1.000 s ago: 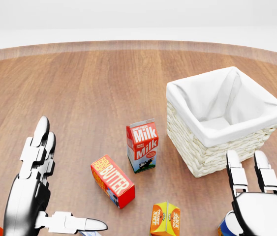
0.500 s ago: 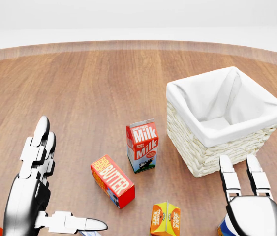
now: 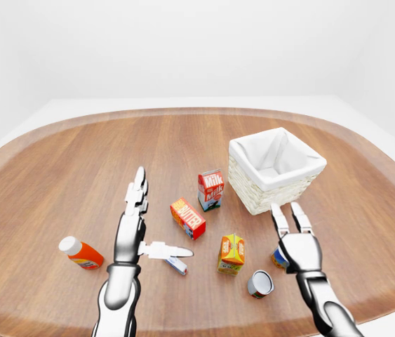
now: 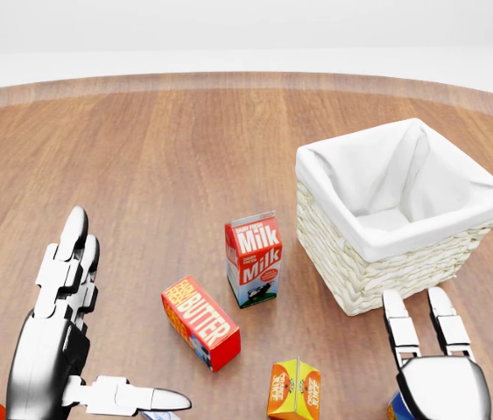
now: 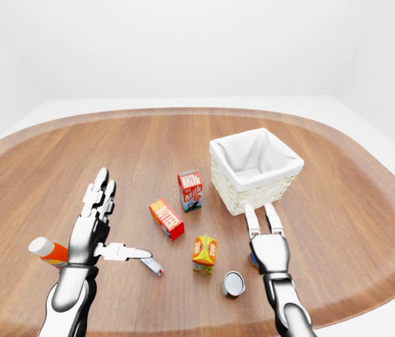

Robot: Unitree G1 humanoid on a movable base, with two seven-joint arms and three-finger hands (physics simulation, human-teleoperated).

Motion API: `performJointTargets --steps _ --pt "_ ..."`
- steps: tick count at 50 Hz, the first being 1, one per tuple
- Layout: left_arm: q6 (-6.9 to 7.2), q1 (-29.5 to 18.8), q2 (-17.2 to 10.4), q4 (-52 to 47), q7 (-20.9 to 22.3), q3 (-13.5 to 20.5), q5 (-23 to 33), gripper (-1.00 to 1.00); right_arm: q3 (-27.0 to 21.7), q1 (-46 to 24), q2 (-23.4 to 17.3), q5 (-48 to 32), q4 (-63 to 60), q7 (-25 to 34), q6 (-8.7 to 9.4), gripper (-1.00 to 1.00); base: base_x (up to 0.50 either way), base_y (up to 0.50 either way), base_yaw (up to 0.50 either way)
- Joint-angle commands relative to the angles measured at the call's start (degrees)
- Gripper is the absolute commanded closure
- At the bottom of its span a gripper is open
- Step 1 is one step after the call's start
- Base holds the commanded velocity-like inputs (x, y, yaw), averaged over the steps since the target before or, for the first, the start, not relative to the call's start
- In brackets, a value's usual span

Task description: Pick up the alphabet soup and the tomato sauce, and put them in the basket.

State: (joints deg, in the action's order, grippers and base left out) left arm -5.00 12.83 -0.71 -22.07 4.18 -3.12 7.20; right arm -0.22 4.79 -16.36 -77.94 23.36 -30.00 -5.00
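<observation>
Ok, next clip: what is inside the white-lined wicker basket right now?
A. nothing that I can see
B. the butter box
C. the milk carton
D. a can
A: the basket shows only its white cloth lining in the head view, while the milk carton and butter box stand on the table to its left and a can lies on its side near the right hand.
</observation>
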Motion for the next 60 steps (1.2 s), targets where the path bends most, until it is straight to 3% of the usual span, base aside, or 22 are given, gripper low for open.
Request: performJointTargets --steps 1,60 --pt "0.0 0.0 -0.06 0.06 0.0 -0.01 -0.06 -1.0 0.59 -0.98 -0.36 0.3 2.88 0.0 0.0 -1.0 0.0 0.0 0.0" --pt "0.0 -0.15 -0.03 0.23 0.01 0.09 -0.12 -1.0 2.57 -8.77 -3.07 1.0 20.11 0.0 0.0 -1.0 0.0 0.0 0.0"
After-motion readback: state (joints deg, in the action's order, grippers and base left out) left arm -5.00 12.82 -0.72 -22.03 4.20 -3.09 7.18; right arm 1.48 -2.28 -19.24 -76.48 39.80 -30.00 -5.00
